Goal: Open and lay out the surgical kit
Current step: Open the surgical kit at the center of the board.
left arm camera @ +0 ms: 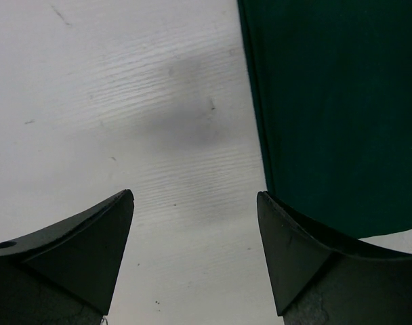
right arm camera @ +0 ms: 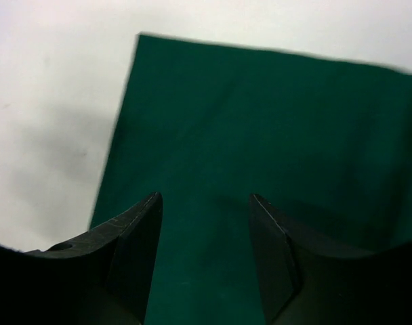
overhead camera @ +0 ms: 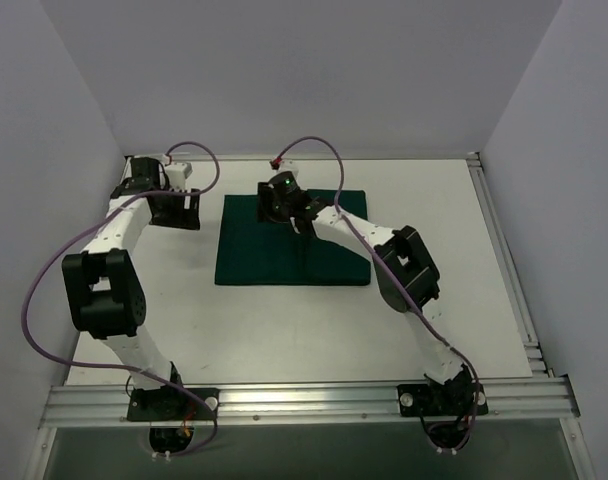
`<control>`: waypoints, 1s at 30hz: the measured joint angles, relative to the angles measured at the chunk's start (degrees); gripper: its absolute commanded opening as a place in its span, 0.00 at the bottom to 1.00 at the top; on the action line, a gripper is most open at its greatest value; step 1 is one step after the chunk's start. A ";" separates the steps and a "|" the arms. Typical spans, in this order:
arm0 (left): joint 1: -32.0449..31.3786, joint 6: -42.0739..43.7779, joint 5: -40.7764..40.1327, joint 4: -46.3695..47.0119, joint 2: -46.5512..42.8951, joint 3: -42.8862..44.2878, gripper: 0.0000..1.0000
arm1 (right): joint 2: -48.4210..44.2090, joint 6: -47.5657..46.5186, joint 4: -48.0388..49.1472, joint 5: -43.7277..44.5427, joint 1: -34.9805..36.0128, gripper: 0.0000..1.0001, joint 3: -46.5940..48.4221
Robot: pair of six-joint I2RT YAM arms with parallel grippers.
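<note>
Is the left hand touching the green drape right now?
Apart. The top view shows a strip of bare white table between the left hand and the left edge of the drape.

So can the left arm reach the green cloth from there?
Probably yes. Its open end effector hangs over bare table right beside the green cloth, and nothing lies between them.

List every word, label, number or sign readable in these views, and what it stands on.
None readable. The dark green drape is plain cloth, the white table shows no lettering, and the black fingers in both wrist views carry no markings.
</note>
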 measured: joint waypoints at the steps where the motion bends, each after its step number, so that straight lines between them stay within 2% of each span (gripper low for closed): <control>1: -1.31 0.07 -0.96 0.00 0.35 -0.07 0.83 | -1.25 -1.16 -1.01 1.55 -0.94 0.50 -0.55; 6: -7.52 0.07 -4.28 -0.28 4.28 -0.07 0.83 | -3.76 -5.55 -4.96 10.10 -5.70 0.52 -2.38; 9: -8.68 0.02 -5.31 -1.33 7.72 0.37 0.84 | -3.04 -7.06 -8.02 13.00 -7.28 0.50 -2.38; 14: -9.79 -0.35 -7.19 -2.12 12.35 0.90 0.86 | -0.57 -8.15 -10.84 14.27 -7.58 0.46 -2.25; 19: -12.22 -0.87 -8.31 -2.27 13.35 1.11 0.86 | 0.17 -8.31 -10.64 13.73 -7.54 0.42 -2.82; 26: -13.03 -1.49 -8.70 -2.62 14.78 2.95 0.74 | 0.28 -8.31 -9.92 13.16 -7.67 0.29 -2.99; 30: -12.98 -1.64 -8.31 -2.67 15.17 3.50 0.61 | 0.28 -8.24 -9.33 13.11 -7.67 0.26 -3.63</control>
